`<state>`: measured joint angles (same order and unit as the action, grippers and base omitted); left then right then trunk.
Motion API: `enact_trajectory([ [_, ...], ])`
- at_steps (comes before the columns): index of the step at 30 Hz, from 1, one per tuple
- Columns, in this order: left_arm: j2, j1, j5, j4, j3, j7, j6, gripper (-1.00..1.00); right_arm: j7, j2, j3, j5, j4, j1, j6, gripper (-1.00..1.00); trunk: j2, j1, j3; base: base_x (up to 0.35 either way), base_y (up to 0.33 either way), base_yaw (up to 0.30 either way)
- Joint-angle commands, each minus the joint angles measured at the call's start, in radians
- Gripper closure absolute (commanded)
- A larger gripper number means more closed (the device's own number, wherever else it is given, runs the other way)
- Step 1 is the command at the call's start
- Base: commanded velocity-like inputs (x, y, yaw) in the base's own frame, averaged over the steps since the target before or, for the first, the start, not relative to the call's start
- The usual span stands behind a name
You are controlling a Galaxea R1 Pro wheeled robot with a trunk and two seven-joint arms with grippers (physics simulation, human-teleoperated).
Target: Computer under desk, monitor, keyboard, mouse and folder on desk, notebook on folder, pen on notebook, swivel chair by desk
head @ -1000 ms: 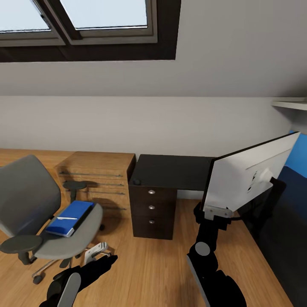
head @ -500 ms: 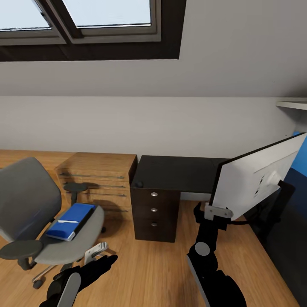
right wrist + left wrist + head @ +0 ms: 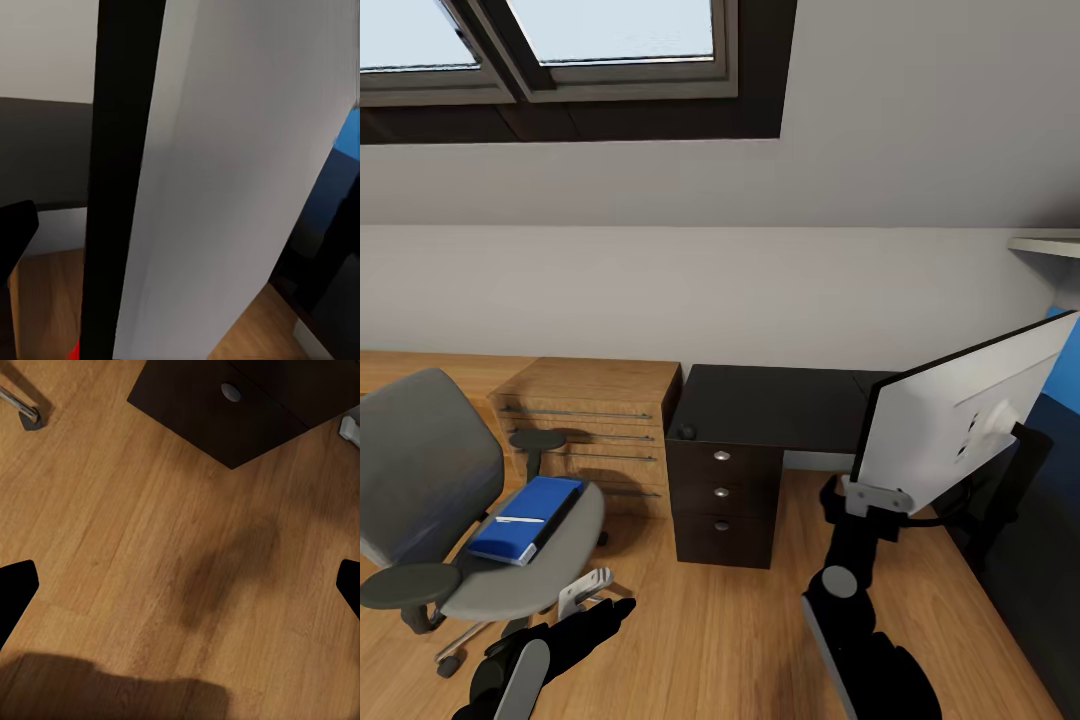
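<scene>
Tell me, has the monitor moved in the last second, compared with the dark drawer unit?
Yes. The monitor, its lower edge near the open right gripper, has shifted right, away from the dark drawer unit, toward the blue panel.

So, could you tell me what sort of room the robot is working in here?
Probably a home office or study corner in an attic bedroom: a swivel chair, a black desk with drawers, a monitor, and a skylight in the sloped ceiling.

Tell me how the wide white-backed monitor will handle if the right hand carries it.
The wide white-backed monitor, if held at its lower corner by the right hand, will probably swing. It is now on its stand. The rigid panel likely won't flex.
</scene>
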<state>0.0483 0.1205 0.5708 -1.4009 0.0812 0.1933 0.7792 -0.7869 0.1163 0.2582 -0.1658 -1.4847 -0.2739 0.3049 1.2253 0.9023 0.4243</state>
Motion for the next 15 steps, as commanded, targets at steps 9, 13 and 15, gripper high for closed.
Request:
enact_trajectory([
  [9, 0.001, 0.001, 0.011, -0.001, 0.002, 0.007, 0.005, -1.00, -0.003, 0.000, -0.011, -0.007, 0.000, -0.001, 0.010, -1.00, 0.001, 0.000, 0.001, 0.000, 0.000, 0.000],
  [13, 0.001, 0.001, 0.011, -0.001, 0.002, 0.007, 0.005, -1.00, -0.003, 0.000, -0.012, -0.007, 0.000, -0.001, 0.011, -1.00, 0.001, 0.000, 0.001, 0.000, 0.000, 0.000],
  [15, 0.001, 0.001, 0.011, -0.001, 0.002, 0.007, 0.005, -1.00, -0.003, 0.000, -0.014, -0.006, 0.000, -0.001, 0.011, -1.00, 0.001, 0.000, 0.001, 0.000, 0.000, 0.000],
])
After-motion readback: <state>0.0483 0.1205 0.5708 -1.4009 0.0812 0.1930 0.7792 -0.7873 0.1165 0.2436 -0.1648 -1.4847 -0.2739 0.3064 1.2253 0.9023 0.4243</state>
